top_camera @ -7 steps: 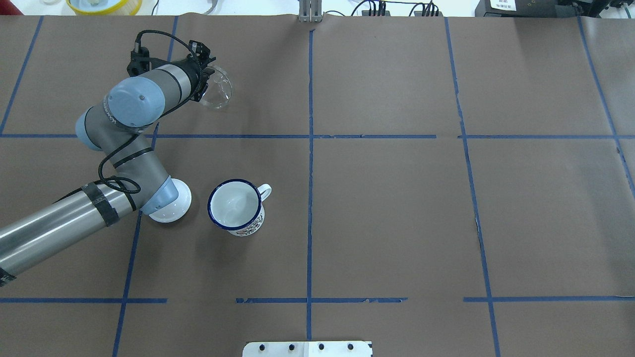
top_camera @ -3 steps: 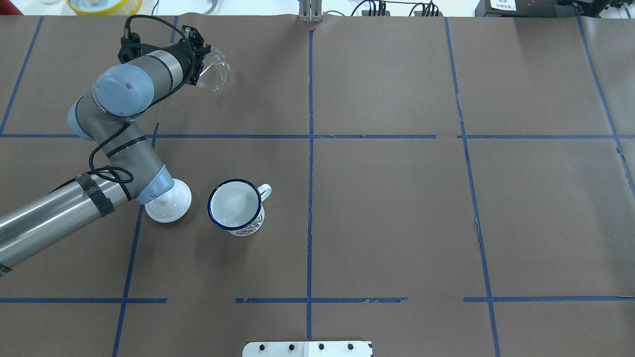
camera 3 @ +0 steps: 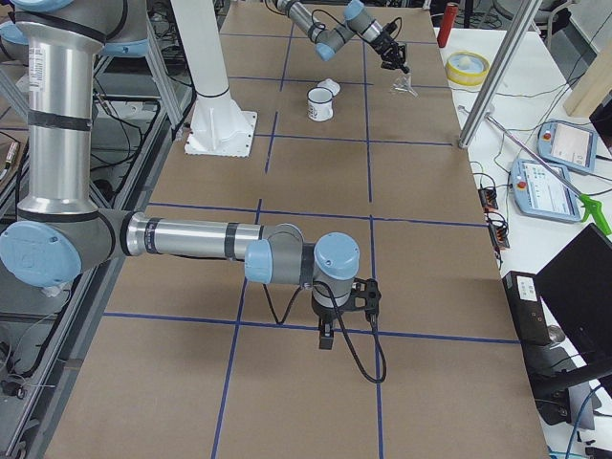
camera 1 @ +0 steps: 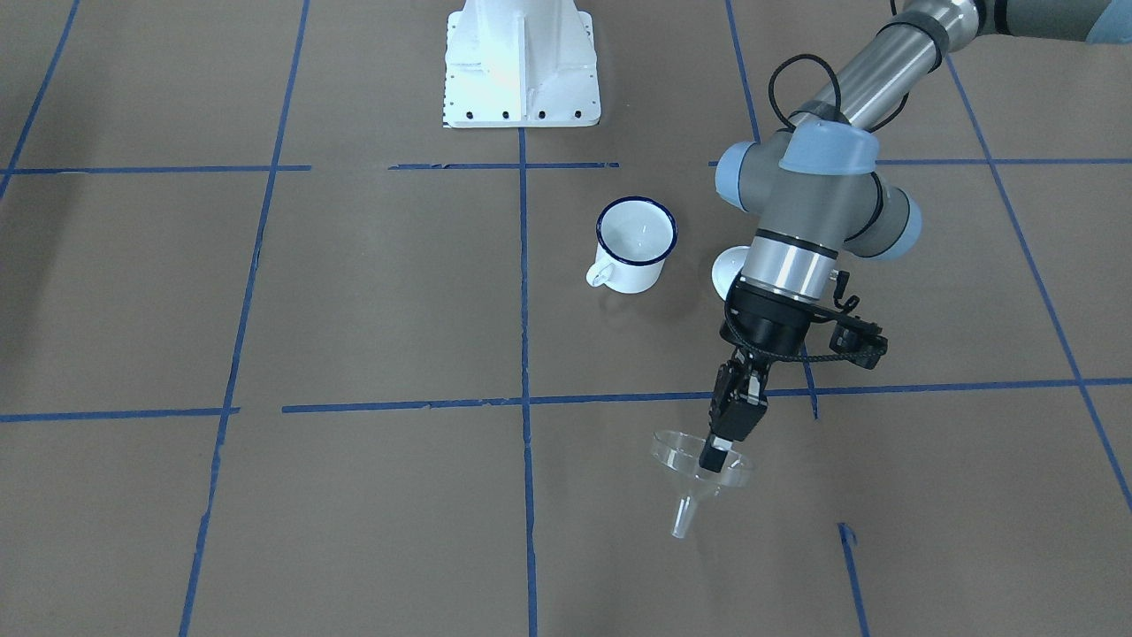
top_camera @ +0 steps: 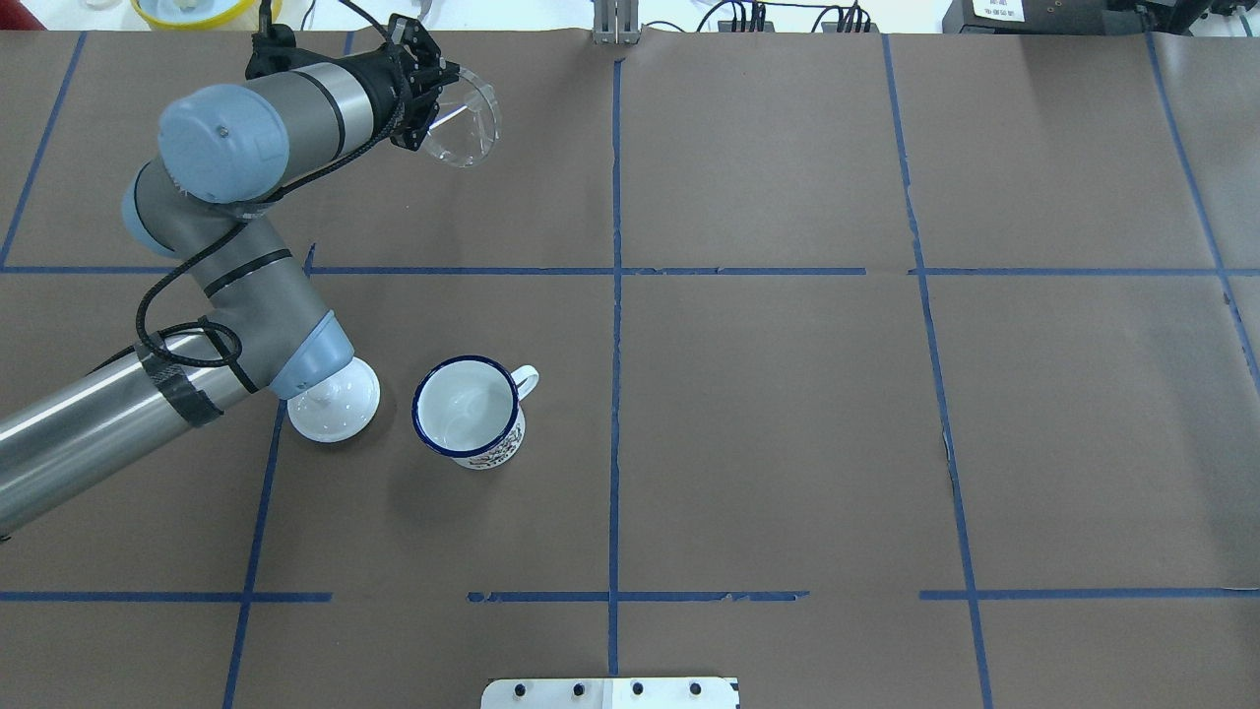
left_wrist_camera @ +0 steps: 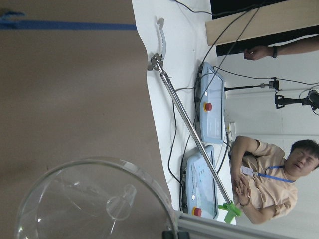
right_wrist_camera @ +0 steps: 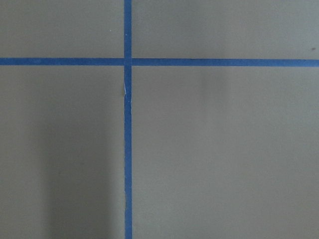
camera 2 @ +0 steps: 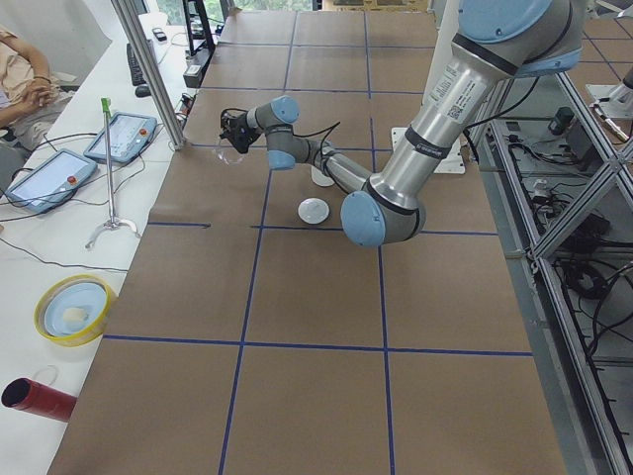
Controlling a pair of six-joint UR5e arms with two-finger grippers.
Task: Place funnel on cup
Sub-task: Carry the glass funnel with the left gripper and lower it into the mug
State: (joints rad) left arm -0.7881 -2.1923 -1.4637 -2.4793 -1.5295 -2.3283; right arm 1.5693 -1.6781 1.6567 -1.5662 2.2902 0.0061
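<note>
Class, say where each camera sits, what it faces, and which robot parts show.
Front-facing: across table, facing robot; left gripper holds funnel.
Overhead: behind robot, looking down; left arm, cup.
Left: table's left end, looking along it; left arm near.
Right: table's right end; right arm near.
Left wrist: past funnel toward desk; no arm.
Right wrist: down at table; no arm.
Front-facing and overhead share cup, funnel.

We see a brown counter (top_camera: 787,414) crossed by a grid of blue tape lines (top_camera: 615,394). The cup (top_camera: 466,409) is white with a dark blue rim and a dark print on its side. The funnel (camera 1: 681,460) is clear, the left pincer (camera 1: 713,458) black, the lid (top_camera: 345,414) white. The left arm (top_camera: 246,128) is silver and grey with pale blue caps.
</note>
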